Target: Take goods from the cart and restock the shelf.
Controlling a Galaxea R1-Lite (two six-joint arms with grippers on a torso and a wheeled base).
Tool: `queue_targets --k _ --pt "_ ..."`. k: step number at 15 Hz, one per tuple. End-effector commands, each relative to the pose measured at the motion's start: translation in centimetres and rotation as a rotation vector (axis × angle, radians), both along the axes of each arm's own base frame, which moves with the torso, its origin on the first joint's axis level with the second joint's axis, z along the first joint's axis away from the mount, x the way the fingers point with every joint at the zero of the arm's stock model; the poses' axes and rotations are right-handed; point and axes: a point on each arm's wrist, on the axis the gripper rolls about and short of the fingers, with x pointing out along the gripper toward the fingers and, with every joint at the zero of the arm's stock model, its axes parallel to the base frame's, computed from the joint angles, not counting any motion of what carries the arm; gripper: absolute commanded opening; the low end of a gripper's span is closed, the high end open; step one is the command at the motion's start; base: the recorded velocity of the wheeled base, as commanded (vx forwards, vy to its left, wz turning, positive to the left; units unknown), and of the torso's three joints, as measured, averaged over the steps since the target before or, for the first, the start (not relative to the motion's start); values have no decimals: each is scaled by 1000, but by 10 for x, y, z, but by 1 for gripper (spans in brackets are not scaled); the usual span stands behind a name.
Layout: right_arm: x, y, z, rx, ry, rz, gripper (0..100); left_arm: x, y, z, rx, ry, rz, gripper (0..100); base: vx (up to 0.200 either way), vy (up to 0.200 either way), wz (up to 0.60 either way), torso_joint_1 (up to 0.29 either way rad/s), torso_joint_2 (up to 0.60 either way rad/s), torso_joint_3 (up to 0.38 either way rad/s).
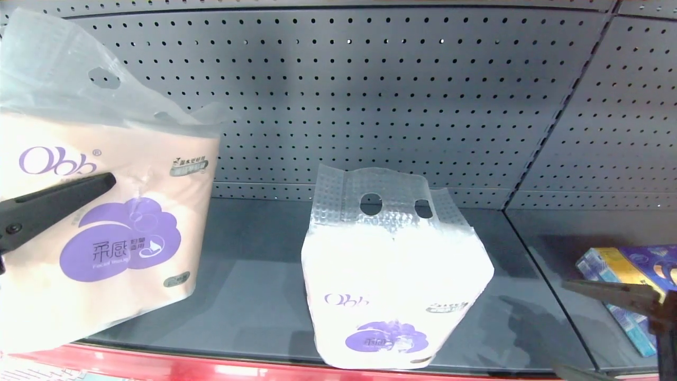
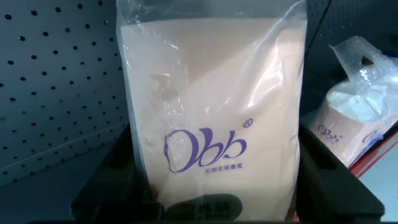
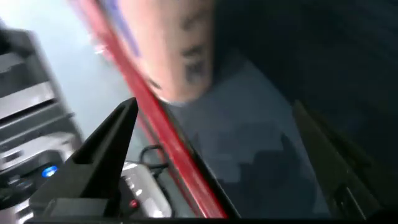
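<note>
Left claw (image 2: 214, 155) clamps a tissue pack (image 1: 106, 233), partly cut off; right claw (image 3: 216, 106) stands open.

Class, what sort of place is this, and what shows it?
Likely a shop aisle: grey shelf with perforated back panel and red front strip, a white tissue pack standing on it, a peach tissue pack in the left gripper.
</note>
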Motion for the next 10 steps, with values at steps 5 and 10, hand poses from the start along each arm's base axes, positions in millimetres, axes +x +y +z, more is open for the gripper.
queue_targets --k 5,10 --pt "-71 -29 -26 57 -245 -737 100 1 0 -4 -2 16 1 0 0 0 0 0 0 0" --pt "-73 -23 16 295 -215 -475 100 1 0 -4 -3 17 -6 0 0 0 0 0 0 0"
